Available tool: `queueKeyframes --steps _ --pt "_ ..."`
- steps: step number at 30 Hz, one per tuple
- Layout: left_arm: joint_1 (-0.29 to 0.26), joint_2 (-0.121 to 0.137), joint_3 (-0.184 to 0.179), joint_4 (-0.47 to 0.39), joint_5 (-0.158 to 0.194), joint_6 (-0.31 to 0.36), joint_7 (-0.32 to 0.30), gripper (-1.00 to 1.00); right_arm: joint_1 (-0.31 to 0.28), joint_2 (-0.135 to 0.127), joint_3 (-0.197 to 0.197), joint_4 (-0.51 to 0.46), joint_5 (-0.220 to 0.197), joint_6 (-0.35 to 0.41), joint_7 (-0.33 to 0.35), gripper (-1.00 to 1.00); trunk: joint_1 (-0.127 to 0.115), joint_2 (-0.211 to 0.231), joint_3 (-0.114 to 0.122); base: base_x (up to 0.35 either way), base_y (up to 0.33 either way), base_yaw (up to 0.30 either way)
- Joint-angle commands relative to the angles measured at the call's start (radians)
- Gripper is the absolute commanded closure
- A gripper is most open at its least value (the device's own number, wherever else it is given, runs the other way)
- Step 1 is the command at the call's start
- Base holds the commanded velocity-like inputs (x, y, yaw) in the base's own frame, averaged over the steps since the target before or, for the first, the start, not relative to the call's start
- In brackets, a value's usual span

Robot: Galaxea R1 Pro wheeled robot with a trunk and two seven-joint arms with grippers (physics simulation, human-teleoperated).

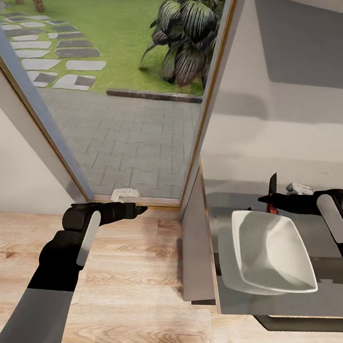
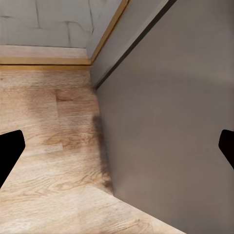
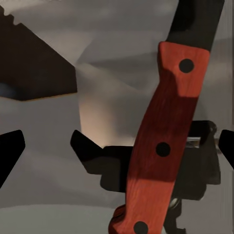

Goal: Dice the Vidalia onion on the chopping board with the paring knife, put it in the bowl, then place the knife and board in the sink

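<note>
My right gripper (image 1: 273, 199) is open around the paring knife (image 1: 272, 187), which it does not hold yet, with the dark blade pointing up, just behind the bowl (image 1: 274, 248). The right wrist view shows the knife's reddish riveted handle (image 3: 165, 141) close up, crossing between the fingertips (image 3: 10, 152). The white squarish bowl sits near the left end of the grey countertop (image 1: 283, 307) and looks empty. My left gripper (image 1: 134, 209) is open and holds nothing; it hangs over the wooden floor (image 2: 53, 146) beside the cabinet's end. The sink, chopping board and onion are out of view.
The counter's grey side panel (image 1: 198, 250) stands between my arms. A glass door (image 1: 120, 106) ahead looks onto a paved patio and garden. A white wall (image 1: 6, 162) closes the left side. Wooden floor (image 1: 135, 296) spreads below the left arm.
</note>
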Motion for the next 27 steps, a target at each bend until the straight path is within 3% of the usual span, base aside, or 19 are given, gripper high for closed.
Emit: queueKeyframes --steps 1,12,27 --pt "-0.001 -0.001 0.002 -0.001 0.001 0.006 -0.002 -1.0 -0.001 -0.001 0.002 0.0 0.01 0.002 0.007 -1.0 0.001 -0.002 -0.002 0.0 0.0 0.0" --pt "-0.001 -0.001 0.002 -0.001 0.001 0.006 -0.002 -1.0 -0.001 -0.001 0.002 0.0 0.012 0.002 -0.08 -1.0 0.001 -0.002 -0.002 0.0 0.0 0.0" --pt "-0.001 -0.001 0.002 -0.001 0.001 0.006 -0.002 -1.0 -0.001 -0.001 0.0 0.001 0.012 0.002 -0.098 -1.0 0.001 -0.002 -0.002 0.0 0.0 0.0"
